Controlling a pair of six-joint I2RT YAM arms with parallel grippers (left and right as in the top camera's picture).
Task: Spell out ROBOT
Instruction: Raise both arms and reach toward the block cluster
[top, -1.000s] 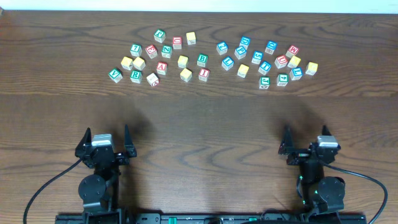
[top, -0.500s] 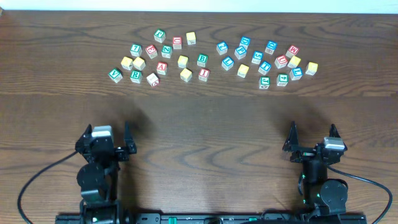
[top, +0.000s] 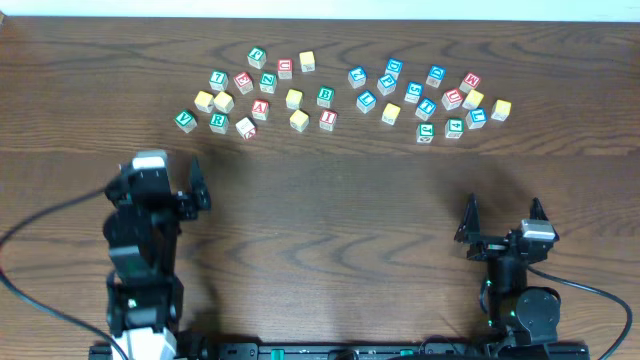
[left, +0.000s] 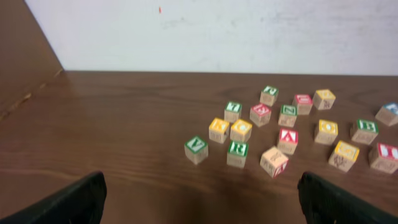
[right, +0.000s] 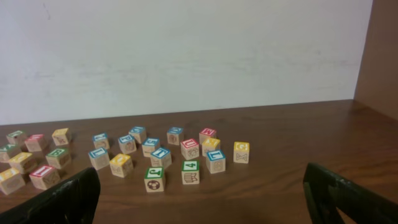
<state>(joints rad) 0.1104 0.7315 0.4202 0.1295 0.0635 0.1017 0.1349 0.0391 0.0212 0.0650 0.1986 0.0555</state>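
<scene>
Near, both grippers hang spread and empty over the table (top: 330, 220) — the left gripper (top: 158, 192) farther out than the right gripper (top: 503, 205). Far off, the letter blocks (top: 325, 96) lie scattered in two clusters, with no word begun. The first step looks to be in hand — the left arm should reach the green R block (top: 218, 122) at its cluster's near edge.

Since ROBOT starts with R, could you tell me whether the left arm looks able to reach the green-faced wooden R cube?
Probably yes: bare table lies between the open left end effector and the green-faced wooden R cube, though neighbouring cubes sit close beside it.
</scene>
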